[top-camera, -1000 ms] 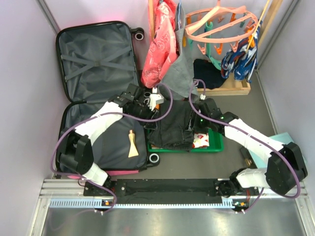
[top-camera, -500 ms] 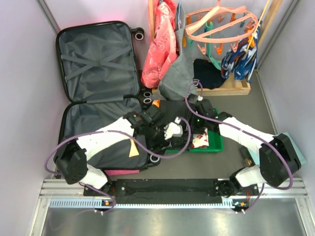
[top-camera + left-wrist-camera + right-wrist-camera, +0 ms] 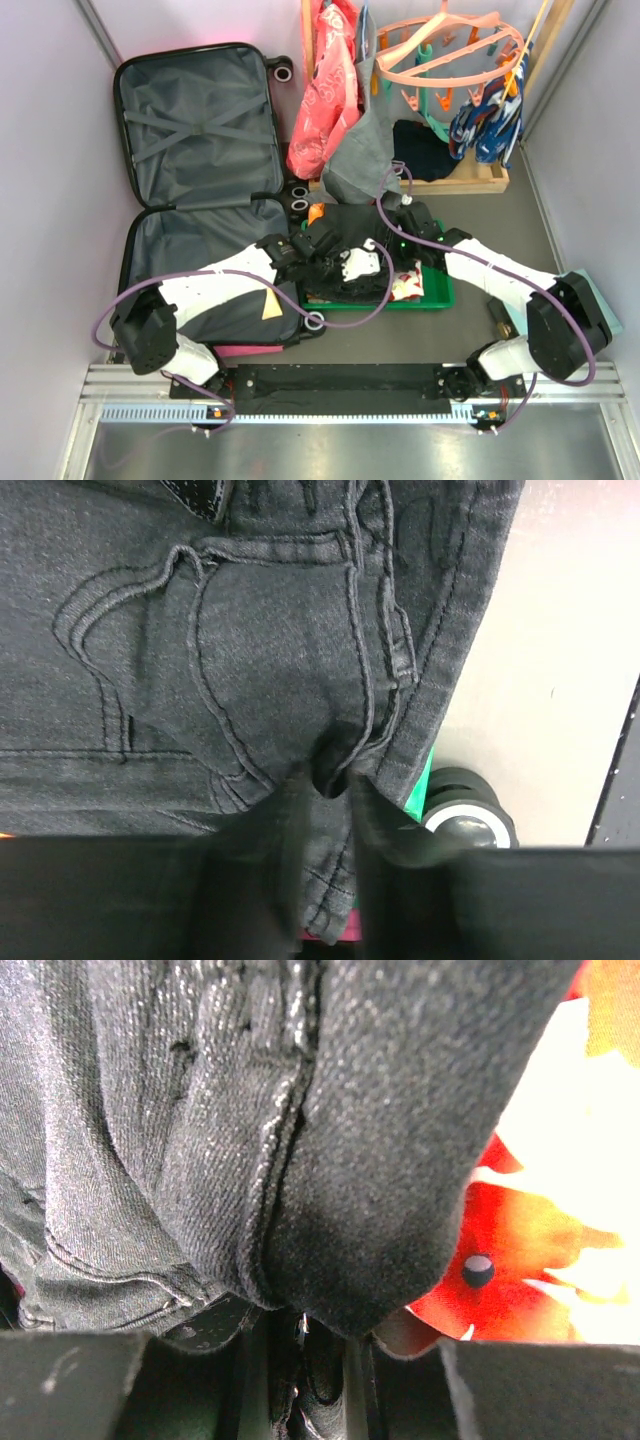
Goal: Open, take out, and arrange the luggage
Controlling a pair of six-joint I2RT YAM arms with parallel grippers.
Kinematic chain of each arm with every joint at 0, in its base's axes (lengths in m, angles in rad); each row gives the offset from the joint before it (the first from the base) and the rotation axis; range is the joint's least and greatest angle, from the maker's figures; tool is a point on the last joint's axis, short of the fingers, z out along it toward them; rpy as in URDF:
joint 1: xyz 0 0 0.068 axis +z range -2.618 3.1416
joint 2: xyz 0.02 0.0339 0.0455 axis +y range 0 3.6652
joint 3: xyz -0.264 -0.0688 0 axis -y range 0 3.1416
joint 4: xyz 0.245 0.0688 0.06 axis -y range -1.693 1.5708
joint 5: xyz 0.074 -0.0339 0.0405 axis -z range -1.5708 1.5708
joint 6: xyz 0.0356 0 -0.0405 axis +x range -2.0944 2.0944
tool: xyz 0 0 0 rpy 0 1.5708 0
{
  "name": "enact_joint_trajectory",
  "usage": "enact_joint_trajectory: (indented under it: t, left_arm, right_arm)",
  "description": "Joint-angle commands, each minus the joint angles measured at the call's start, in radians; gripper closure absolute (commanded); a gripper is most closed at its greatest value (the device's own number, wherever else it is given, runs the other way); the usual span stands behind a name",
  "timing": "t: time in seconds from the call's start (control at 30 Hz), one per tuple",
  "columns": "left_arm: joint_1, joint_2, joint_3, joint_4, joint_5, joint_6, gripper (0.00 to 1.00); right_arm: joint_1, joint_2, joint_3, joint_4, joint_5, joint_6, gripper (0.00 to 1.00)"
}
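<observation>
Left wrist, left claw [image 3: 328,785] pinching jeans [image 3: 250,660] edge

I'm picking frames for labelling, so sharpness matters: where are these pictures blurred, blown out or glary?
Left wrist: black jeans seams sharp, the left gripper a blurred dark smear. Right wrist: red packet blown out to white-yellow, the nearest denim soft. Top external: sharp and evenly lit, a soft sheen on the metal plate.
</observation>
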Motion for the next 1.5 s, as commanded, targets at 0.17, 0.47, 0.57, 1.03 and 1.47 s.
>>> enact_joint_trajectory:
  t: [0.17,0.47,0.57,1.03,1.47]
  left_arm:
    - [-0.01,-0.025,0.046,0.025,-0.122,0.034,1.0]
    - [-0.012,-0.14,0.049,-0.065,-0.072,0.083,1.0]
    - [-0.012,-0.137,0.017,-0.071,-0.052,0.096,1.0]
    - [-0.024,-0.07,-0.029,-0.045,0.029,0.089,0.41]
    - [-0.021,-0.102,0.106,-0.15,-0.106,-0.02,0.13]
  right_arm:
    - [0.007,-0.035,0.067,-0.133,0.101,-0.101,1.0]
    - [-0.087,-0.059,0.245,-0.363,0.115,-0.28,1.0]
    - [-0.116,-0.042,0.28,-0.401,0.112,-0.323,1.0]
    - [-0.122,-0.033,0.257,-0.411,0.2,-0.302,0.5]
    - [-0.257,-0.401,0.127,-0.59,0.674,0.147,0.01]
